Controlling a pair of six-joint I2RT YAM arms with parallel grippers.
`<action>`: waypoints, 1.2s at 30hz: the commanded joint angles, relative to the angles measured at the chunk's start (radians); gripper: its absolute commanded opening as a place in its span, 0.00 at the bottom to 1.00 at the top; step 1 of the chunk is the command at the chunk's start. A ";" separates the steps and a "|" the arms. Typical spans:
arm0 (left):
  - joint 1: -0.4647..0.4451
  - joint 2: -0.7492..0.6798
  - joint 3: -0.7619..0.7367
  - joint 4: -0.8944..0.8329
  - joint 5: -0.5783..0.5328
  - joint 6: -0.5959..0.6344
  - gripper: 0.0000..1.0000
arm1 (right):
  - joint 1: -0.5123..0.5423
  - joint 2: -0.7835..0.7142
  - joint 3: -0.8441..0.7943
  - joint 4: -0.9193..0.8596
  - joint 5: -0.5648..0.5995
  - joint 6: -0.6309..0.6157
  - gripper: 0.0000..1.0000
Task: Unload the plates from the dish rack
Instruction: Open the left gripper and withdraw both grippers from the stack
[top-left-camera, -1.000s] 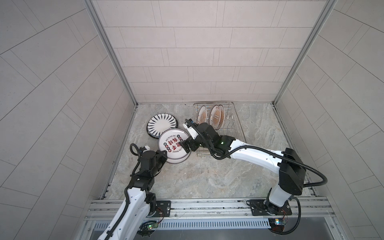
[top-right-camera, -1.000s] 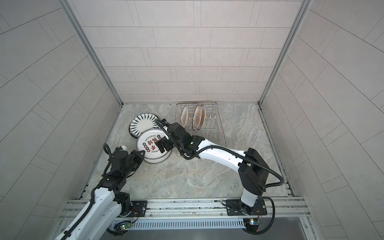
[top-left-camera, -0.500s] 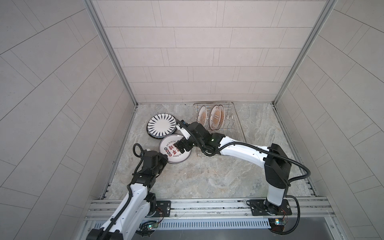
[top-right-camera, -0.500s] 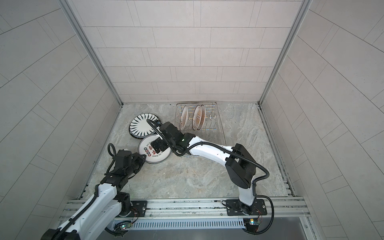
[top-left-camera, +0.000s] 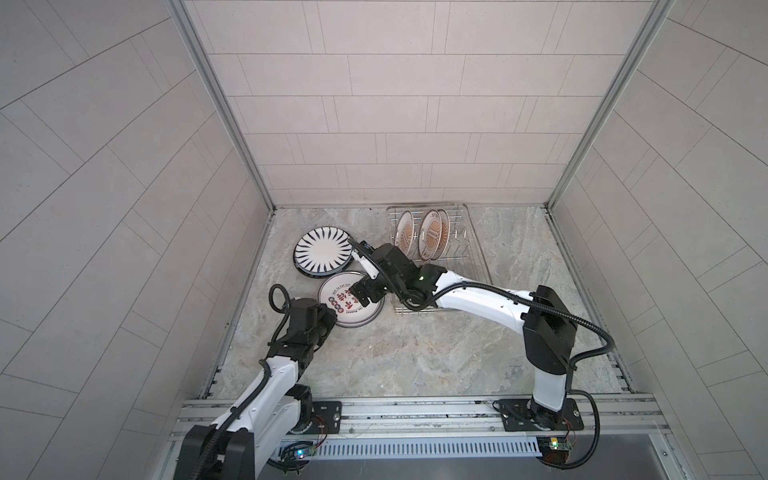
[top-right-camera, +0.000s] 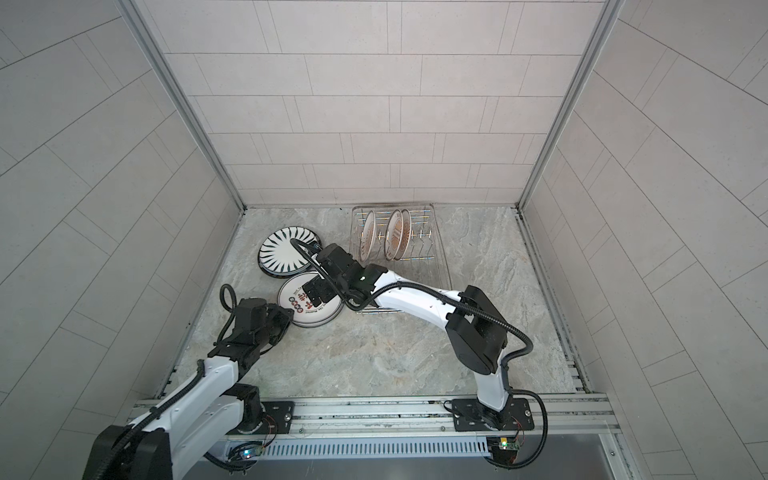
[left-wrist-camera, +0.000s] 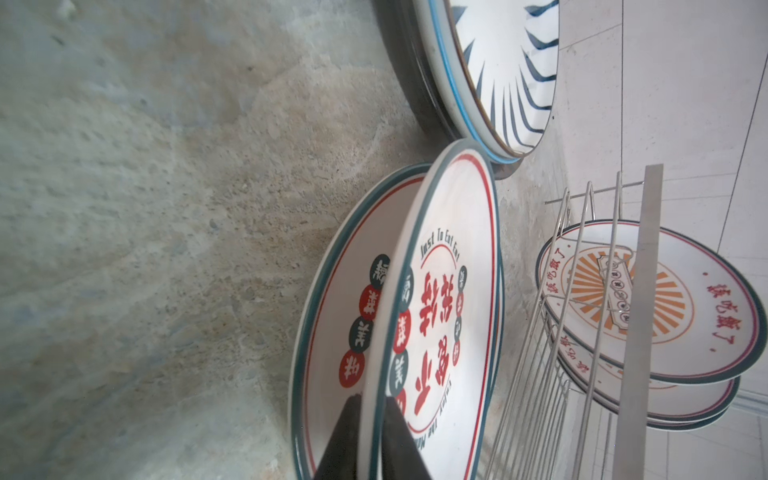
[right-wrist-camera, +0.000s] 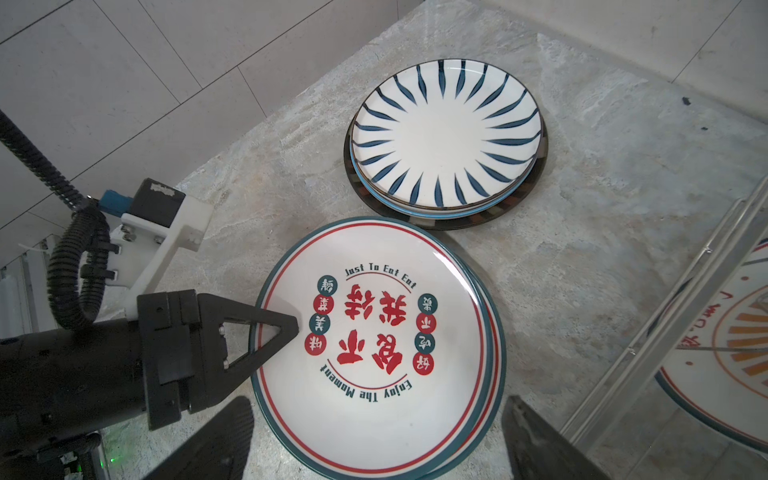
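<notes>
The left gripper (left-wrist-camera: 372, 401) is pinching the near rim of the top lettered plate (right-wrist-camera: 374, 332), one black finger lying over the face and the other under it, with the jaws almost closed on the thin edge. That plate is resting tilted, its gripped side lifted slightly off the lower lettered plate (left-wrist-camera: 332, 291), which carries the same red and dark green print and is lying flat on the stone tabletop (top-left-camera: 415, 353).

The right gripper (right-wrist-camera: 374, 403) is hovering just above this pair with its jaws spread wide and nothing between them, its fingers standing off either side of the plates.

Just beyond the lettered pair, and nearly touching it, the striped plate (right-wrist-camera: 446, 133) is sitting on a dark-rimmed plate (right-wrist-camera: 519, 199), both flat on the tabletop.

Beside these stacks, toward the back wall, the dish rack (top-left-camera: 459, 249) is holding the sunburst plates (top-left-camera: 432, 233) on edge between its upright prongs. In both top views the right arm is reaching across the rack's near end, so that part is being hidden.
</notes>
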 joint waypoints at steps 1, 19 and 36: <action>0.005 -0.003 0.000 0.031 -0.032 -0.001 0.19 | 0.006 -0.012 -0.004 -0.010 0.021 -0.007 0.95; 0.004 -0.092 0.051 -0.147 -0.200 0.100 0.49 | 0.006 -0.041 -0.043 0.030 0.054 -0.001 0.95; -0.008 -0.269 0.062 -0.026 -0.107 0.233 1.00 | 0.004 -0.283 -0.266 0.193 0.184 0.050 1.00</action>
